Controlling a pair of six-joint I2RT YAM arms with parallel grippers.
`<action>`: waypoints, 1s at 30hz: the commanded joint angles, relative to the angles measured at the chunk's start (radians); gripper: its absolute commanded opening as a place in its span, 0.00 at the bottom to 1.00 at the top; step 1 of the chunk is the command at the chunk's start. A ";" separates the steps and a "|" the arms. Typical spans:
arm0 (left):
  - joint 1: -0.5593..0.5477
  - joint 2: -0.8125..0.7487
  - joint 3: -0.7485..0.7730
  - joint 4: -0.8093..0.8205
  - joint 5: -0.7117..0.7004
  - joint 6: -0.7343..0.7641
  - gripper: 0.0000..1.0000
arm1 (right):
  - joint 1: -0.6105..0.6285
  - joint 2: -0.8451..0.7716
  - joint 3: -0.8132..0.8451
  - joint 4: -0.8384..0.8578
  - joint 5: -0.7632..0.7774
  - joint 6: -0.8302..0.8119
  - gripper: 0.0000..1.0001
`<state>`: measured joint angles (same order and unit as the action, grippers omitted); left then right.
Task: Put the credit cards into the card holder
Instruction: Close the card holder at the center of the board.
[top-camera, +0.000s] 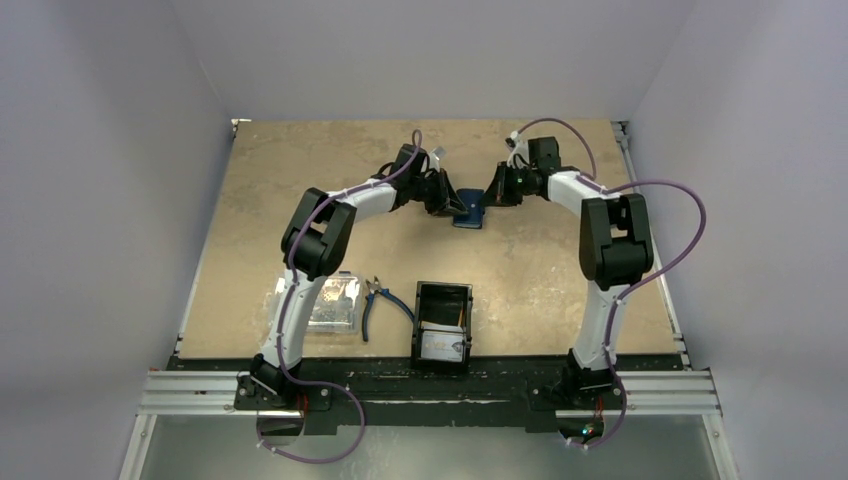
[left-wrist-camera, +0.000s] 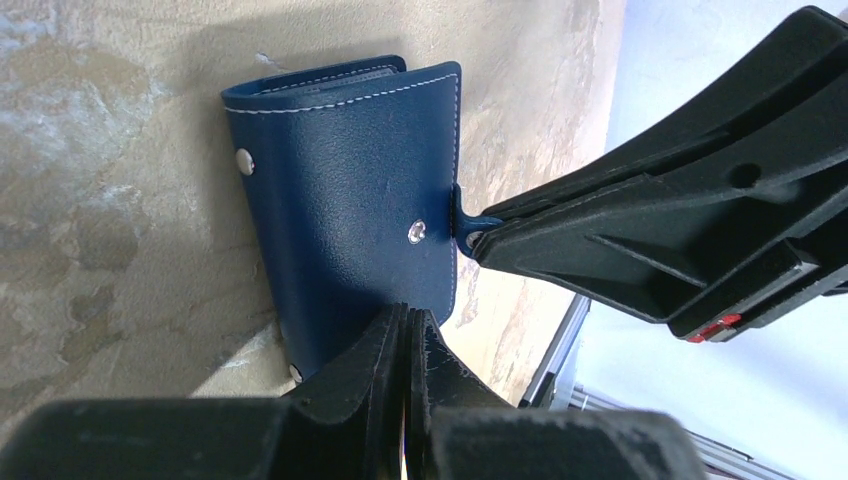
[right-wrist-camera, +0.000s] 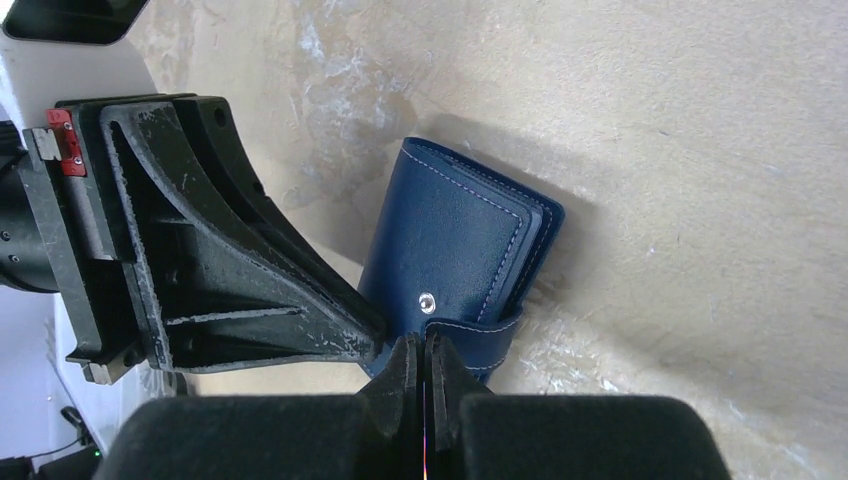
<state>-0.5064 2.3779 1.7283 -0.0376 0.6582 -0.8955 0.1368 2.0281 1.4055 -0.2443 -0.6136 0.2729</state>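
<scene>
Card holder (top-camera: 469, 212) is being held closed well beyond the black tray (top-camera: 441, 295), on the side away from the arm bases. Its edge is being pinched by the clenched left gripper (left-wrist-camera: 405, 335), and its snap strap (right-wrist-camera: 470, 335) by the clenched right gripper (right-wrist-camera: 425, 365). Pale credit cards (top-camera: 443, 345) are being kept inside that tray.

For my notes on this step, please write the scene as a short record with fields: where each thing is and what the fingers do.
card holder: navy, folded shut, on the table, far middle
left fingers: shut at the card holder's edge; grip unclear
right fingers: shut on the card holder's snap strap
credit cards: white ones in the black tray, near edge
other things: blue-handled pliers and clear plastic box, left of the tray
</scene>
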 joint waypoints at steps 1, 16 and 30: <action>-0.012 0.038 0.003 -0.044 -0.035 0.043 0.00 | 0.009 0.005 0.013 0.081 -0.142 0.045 0.00; -0.012 0.044 0.008 -0.036 -0.027 0.035 0.00 | -0.009 0.086 0.137 -0.103 -0.061 0.087 0.00; -0.012 0.059 0.019 -0.035 -0.027 0.032 0.00 | 0.054 0.135 0.216 -0.177 -0.020 0.034 0.00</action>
<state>-0.5060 2.3890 1.7378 -0.0319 0.6697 -0.8963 0.1505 2.1540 1.5837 -0.3973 -0.6128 0.3279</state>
